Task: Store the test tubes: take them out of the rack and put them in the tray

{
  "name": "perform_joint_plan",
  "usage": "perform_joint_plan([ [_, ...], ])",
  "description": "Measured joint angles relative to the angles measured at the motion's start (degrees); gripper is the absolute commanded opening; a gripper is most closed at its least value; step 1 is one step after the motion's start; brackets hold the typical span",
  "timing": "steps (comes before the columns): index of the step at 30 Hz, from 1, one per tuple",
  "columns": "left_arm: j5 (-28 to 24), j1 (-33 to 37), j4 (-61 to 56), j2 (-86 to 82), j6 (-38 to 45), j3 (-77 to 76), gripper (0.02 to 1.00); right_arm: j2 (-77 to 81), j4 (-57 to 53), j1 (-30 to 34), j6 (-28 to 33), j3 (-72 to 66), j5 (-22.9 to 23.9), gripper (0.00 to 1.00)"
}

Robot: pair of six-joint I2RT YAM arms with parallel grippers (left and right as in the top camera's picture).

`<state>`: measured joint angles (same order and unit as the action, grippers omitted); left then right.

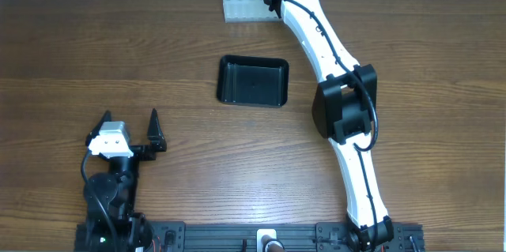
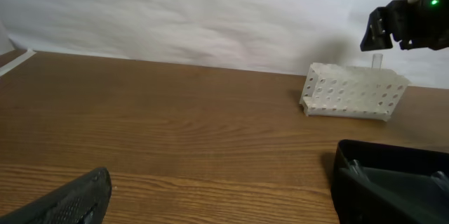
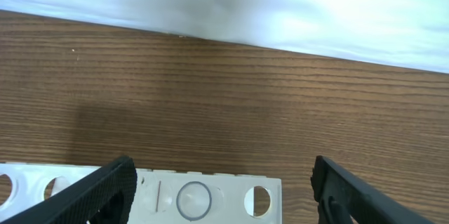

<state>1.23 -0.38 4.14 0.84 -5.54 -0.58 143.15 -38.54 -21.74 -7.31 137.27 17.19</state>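
Spread open, the right tool [image 3: 224, 171] hovers just over one white rack [image 1: 245, 7], whose single test tube [image 3: 194, 200] stands beneath it, between its fingers. One black tray [image 1: 253, 86] lies on the surface between the two tools. The left tool [image 1: 130, 118], open too, is well apart from the rack.

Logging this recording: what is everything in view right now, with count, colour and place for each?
Rack: one, white, far side of the table.
Test tubes: three visible, clear, one upright in the rack near one end, two in the tray.
Tray: one, black, mid-table, nearer than the rack and apart from it.
Table: one, brown wood.
Backdrop: one, white, behind the table.
Left gripper: one, black fingers, open, near left, close to its base.
Right gripper: one, black fingers, open, above the rack over the test tube.
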Motion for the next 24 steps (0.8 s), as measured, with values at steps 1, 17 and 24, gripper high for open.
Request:
perform_joint_plan([
  [1,0.0,0.0,0.0,0.0,0.0,0.0,0.996,0.2,0.02,0.0,0.04,0.0,0.0,0.787],
  [17,0.0,0.0,0.0,0.0,0.0,0.0,0.998,3.13,0.42,0.0,0.44,0.0,0.37,0.261],
  [24,0.0,0.0,0.0,0.0,0.0,0.0,0.998,3.19,0.79,0.0,0.22,0.0,0.46,0.126],
])
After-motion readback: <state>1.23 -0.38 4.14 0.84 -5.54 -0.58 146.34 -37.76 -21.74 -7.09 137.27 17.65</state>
